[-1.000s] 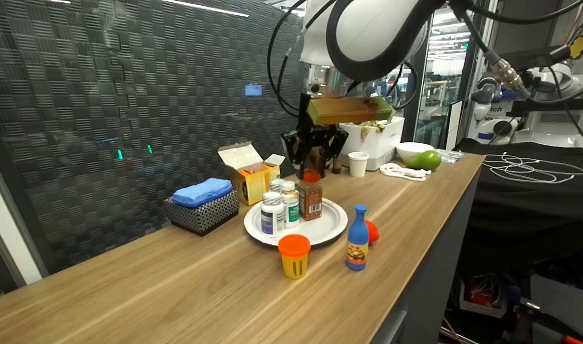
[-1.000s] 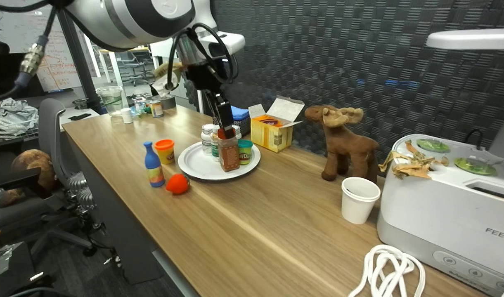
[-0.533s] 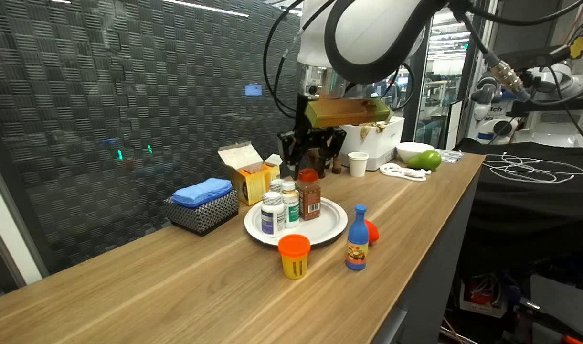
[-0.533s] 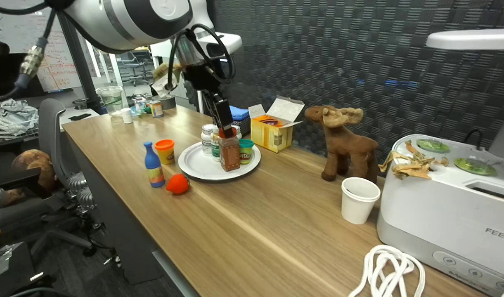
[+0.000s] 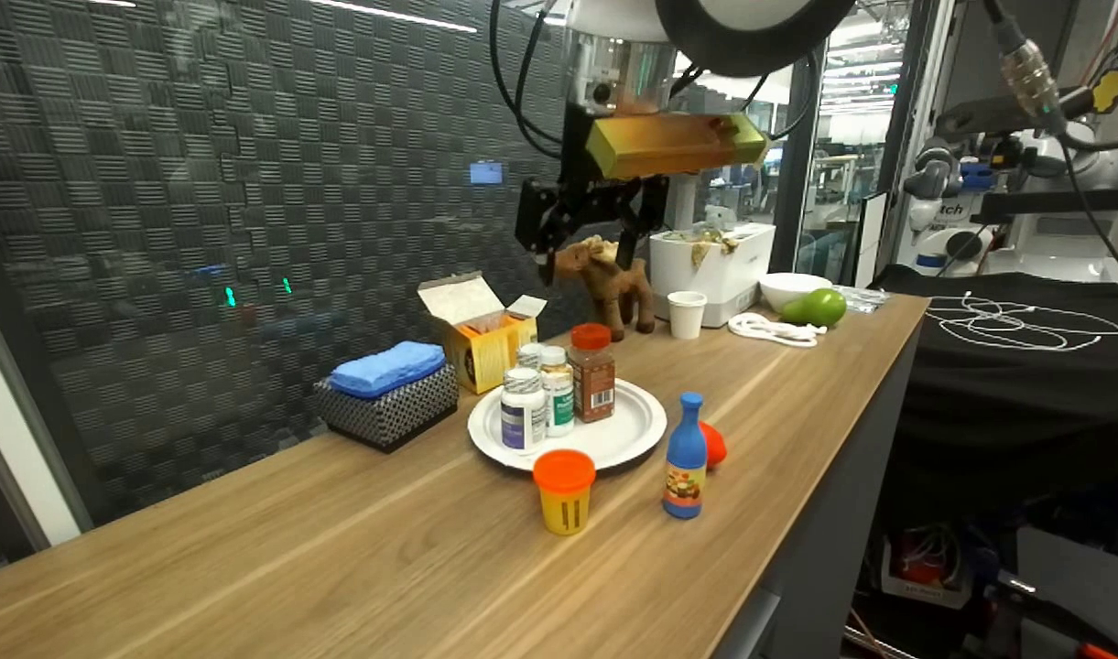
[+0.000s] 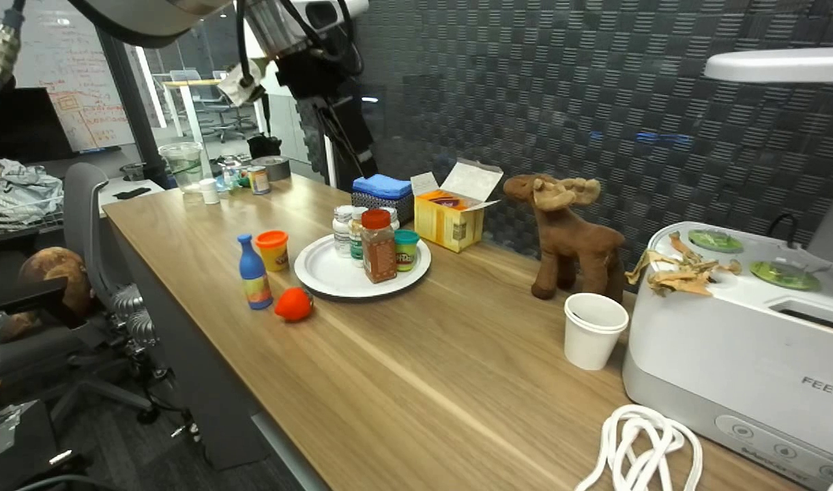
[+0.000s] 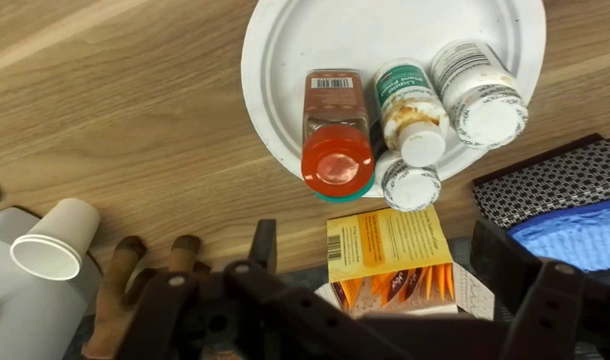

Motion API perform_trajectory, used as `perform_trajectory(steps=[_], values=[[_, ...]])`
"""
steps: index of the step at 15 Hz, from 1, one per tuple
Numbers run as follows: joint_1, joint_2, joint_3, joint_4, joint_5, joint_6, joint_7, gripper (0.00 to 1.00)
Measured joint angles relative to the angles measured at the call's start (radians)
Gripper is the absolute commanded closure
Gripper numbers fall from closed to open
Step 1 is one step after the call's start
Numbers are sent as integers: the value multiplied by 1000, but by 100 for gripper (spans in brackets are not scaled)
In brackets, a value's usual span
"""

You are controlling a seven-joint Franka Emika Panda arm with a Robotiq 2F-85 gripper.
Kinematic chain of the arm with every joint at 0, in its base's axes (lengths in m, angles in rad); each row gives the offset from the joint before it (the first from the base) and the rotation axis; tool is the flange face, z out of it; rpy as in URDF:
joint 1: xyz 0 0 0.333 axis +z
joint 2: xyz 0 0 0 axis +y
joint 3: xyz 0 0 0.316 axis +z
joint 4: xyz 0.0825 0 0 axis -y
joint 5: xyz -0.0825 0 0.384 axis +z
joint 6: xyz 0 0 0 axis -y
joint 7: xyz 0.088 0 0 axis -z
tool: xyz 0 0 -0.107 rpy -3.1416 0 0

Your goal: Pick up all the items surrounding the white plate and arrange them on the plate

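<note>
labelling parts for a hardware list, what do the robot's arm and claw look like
The arm is white and rounded, with a broad black ring. Black cables and a silver connector hang alongside. A yellowish, amber-tinged block sits above the claw, which is black, jointed and two-fingered, with small round bolt heads. I can read no lettering on the arm or claw.

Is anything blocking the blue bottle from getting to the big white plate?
Nothing visible stands straight between the blue bottle and the white plate. The orange-lidded tub sits on one side of that path, the small red thing on the other.
</note>
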Motion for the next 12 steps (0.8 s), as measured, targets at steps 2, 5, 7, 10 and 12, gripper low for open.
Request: perform_trajectory(steps=[2, 5, 7, 10, 12], values=[[5, -43, 27, -19, 47, -25, -14, 0], [22, -51, 72, -58, 195, -35, -84, 0], [37, -29, 96, -75, 284, -37, -131, 0], [58, 31, 120, -79, 299, -50, -138, 0], [74, 71, 124, -79, 285, -55, -138, 0]])
